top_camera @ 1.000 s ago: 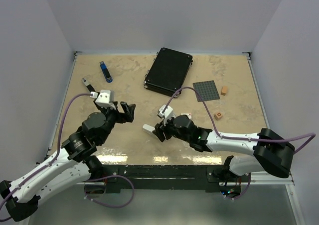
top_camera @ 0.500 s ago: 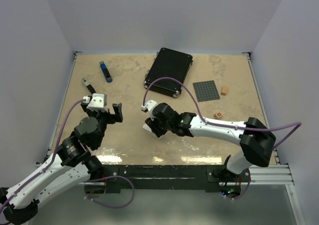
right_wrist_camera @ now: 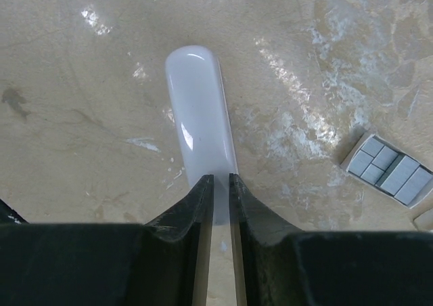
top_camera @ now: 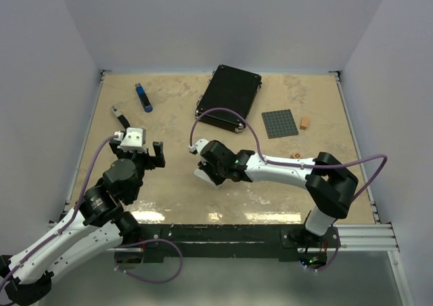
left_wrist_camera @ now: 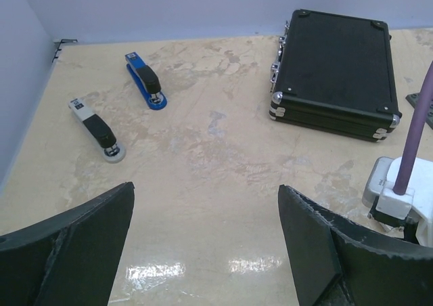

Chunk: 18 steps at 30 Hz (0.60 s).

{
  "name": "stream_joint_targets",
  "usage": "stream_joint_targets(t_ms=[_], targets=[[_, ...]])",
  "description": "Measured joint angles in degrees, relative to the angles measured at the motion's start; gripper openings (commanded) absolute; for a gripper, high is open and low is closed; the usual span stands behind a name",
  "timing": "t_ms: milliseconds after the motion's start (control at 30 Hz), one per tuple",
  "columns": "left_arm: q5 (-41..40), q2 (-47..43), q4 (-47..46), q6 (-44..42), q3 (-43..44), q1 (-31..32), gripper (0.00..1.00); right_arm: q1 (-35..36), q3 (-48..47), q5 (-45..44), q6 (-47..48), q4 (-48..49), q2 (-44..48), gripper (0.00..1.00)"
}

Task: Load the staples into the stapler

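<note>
A white stapler [right_wrist_camera: 197, 110] lies flat on the table and also shows in the top view [top_camera: 201, 176]. My right gripper [right_wrist_camera: 221, 177] is nearly shut above its near end, with the white body beneath the fingers; the gripper sits low over it in the top view [top_camera: 211, 172]. The staples [right_wrist_camera: 391, 171] lie just to the right of the gripper as a small open white box with grey strips inside. The box is hidden under the arm in the top view. My left gripper [left_wrist_camera: 205, 187] is open and empty above bare table, to the left of the stapler [top_camera: 157, 156].
A blue stapler [left_wrist_camera: 145, 81] and a black-and-grey stapler [left_wrist_camera: 95, 128] lie at the far left. A black case [top_camera: 230, 96] stands at the back centre. A grey baseplate [top_camera: 280, 123] and two orange-brown cubes [top_camera: 304, 123] [top_camera: 296, 156] lie to the right.
My right gripper has moved down over the white stapler and nearly closed above it. My left gripper has drawn back to the left and stays open.
</note>
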<state>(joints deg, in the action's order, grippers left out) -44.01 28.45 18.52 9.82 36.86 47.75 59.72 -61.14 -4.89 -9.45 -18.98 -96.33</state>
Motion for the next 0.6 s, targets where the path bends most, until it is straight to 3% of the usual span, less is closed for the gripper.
stream_joint_targets(t_ms=[200,433,600], targets=[[-0.2,0.0,0.0,0.0,0.0,-0.1,0.92,-0.2,0.0,0.2,-0.7,2.6,-0.7,0.24],[-0.7,0.0,0.1,0.0,0.0,-0.1,0.92,0.0,-2.8,0.0,-2.0,-3.6,2.6,0.58],[-1.2,0.0,0.2,0.0,0.0,-0.1,0.92,0.0,-6.3,0.0,-1.9,-6.9,6.2,0.70]])
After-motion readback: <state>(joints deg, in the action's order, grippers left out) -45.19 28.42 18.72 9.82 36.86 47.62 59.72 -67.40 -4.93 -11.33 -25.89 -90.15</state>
